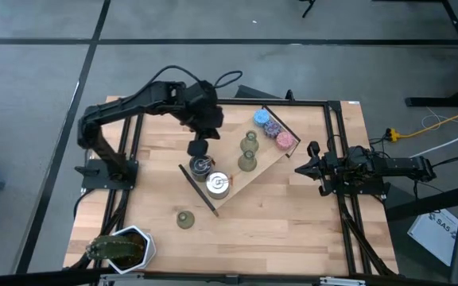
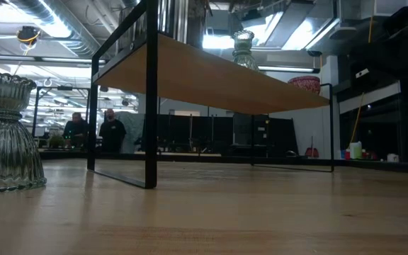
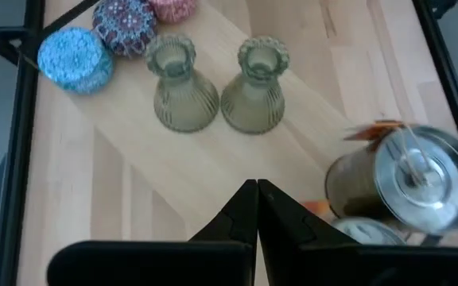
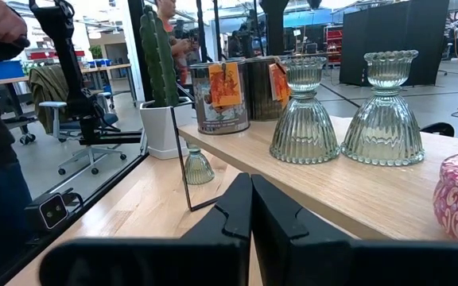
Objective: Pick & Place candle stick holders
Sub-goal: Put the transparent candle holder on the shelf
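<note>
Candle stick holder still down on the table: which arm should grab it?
Probably left. The left gripper, fingers shut, hovers over the shelf, nearer the holder on the table's left half. The right gripper waits at the right edge.

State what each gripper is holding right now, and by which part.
Nothing is held. The left gripper is shut and empty above the shelf near the two tins. The right gripper is shut and empty beside the shelf.

Grey floor (image 1: 46, 87) all around the table, with dark seam lines running across it. Behind is a big open workshop: exposed silver ducts (image 2: 62, 28) overhead, bright ceiling lights, black partition panels (image 4: 388, 40). Two people (image 2: 94, 131) stand far back, near an office chair (image 4: 70, 127).
</note>
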Controlling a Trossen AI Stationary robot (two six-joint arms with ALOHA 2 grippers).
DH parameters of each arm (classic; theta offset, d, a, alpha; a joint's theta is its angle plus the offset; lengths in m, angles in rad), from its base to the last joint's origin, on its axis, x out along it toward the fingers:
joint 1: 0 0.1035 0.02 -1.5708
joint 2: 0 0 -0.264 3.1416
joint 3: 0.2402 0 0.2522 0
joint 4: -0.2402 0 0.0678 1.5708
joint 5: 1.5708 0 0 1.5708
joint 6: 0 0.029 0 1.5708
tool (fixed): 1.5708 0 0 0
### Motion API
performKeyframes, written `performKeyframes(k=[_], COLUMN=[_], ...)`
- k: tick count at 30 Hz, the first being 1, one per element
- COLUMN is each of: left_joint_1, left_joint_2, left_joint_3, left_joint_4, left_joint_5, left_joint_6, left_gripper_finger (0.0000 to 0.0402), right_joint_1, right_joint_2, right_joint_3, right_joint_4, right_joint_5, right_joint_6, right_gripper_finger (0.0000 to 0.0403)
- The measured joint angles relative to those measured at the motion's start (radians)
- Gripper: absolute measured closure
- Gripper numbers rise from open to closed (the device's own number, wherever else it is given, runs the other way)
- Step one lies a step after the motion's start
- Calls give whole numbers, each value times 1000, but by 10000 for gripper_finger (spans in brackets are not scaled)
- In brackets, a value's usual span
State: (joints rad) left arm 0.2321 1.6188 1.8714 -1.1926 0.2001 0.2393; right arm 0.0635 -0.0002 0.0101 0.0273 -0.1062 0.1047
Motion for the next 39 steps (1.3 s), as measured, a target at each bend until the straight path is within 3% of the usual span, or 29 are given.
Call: performKeyframes(k=[16, 28, 39], left_joint_1=[-14, -177, -434], left_joint_2=[-360, -414, -405], left_joint_3=[-372, -390, -389], left_joint_4=[23, 15, 16], left_joint_5=[-70, -50, -52], left_joint_6=[-28, -35, -96], left_gripper_finger=[400, 400, 398], right_joint_1=[0, 0, 0], right_joint_2=[0, 0, 0], right_joint_3=[0, 0, 0], right_joint_4=[0, 0, 0], right_joint_5=[0, 0, 0], right_joint_6=[0, 0, 0], right_gripper_finger=[393, 393, 393])
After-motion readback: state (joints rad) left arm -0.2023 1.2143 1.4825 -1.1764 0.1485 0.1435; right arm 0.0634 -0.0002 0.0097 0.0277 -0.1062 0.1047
